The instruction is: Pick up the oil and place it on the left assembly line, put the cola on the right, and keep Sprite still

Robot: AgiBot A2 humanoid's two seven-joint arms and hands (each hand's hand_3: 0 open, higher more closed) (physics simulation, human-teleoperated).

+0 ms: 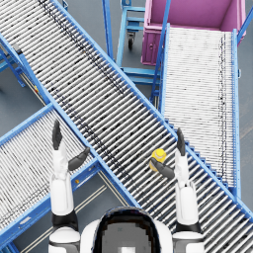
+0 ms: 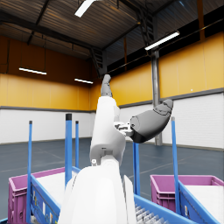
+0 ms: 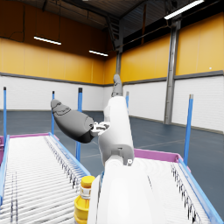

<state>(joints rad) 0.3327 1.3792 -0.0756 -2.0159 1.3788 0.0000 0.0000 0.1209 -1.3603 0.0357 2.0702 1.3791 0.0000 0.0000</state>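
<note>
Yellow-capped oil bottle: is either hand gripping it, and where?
Neither. Left hand and right hand hold nothing; the yellow-capped oil bottle stands on the roller conveyor.

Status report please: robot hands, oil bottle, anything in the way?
Left robot hand open, raised. Right robot hand open, beside oil bottle. Bottle upright on middle conveyor. Nothing blocking.

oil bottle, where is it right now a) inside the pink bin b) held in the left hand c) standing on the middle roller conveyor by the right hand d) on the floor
C: the oil bottle stands on the rollers of the middle conveyor, beside the raised right hand, which holds nothing.
</note>
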